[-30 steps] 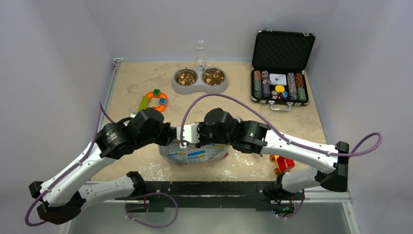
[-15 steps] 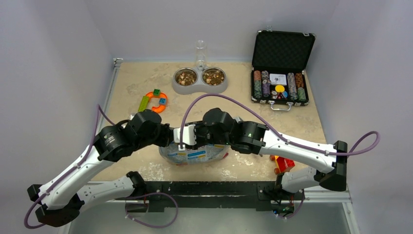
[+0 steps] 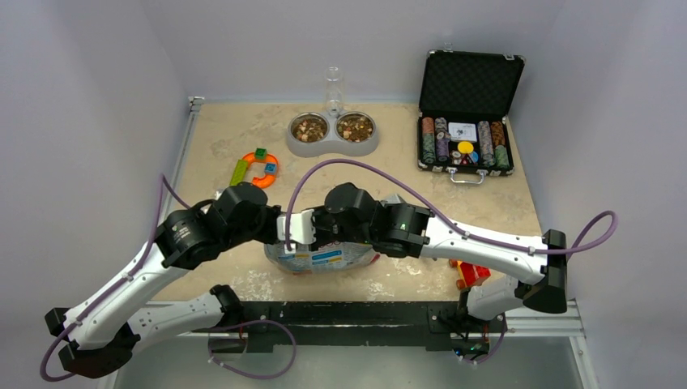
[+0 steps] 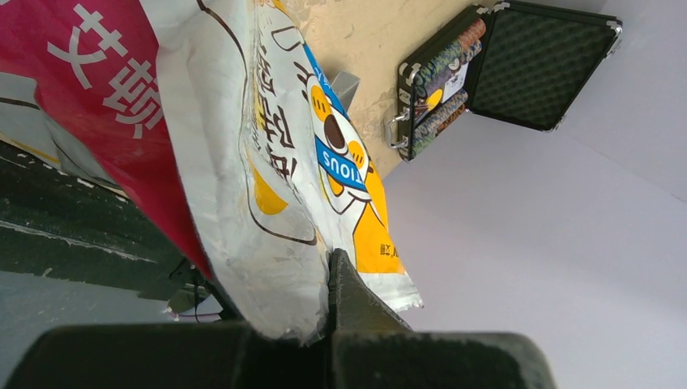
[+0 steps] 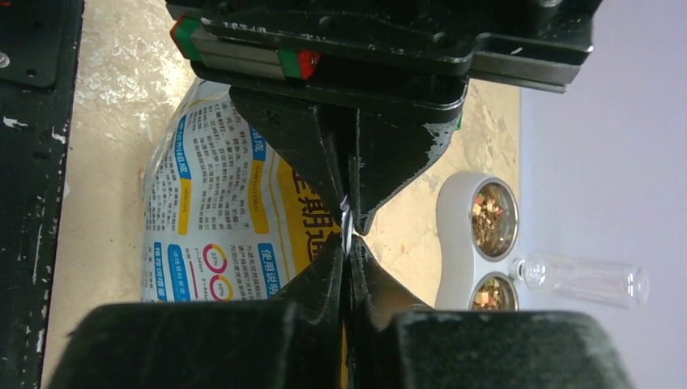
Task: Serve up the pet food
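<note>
The pet food (image 3: 309, 128) is brown kibble filling both cups of the grey double bowl (image 3: 332, 146) at the table's back; it also shows in the right wrist view (image 5: 488, 220). A white, pink and yellow foil bag (image 3: 324, 258) stands near the front edge. My left gripper (image 4: 330, 275) is shut on the bag's (image 4: 267, 162) top edge. My right gripper (image 5: 348, 243) is shut on the same edge of the bag (image 5: 219, 211), tip to tip with the left gripper (image 5: 350, 203). Both arms meet over the bag in the top view.
An open black case of poker chips (image 3: 466, 142) sits at the back right. An orange and green toy (image 3: 258, 166) lies at the left. A red toy (image 3: 470, 271) lies by the right arm's base. A clear bottle (image 3: 333, 85) stands behind the bowl.
The right gripper let go of the bag's edge, shifted left towards the left gripper and shut on the edge again. The left arm drew back slightly, still gripping.
</note>
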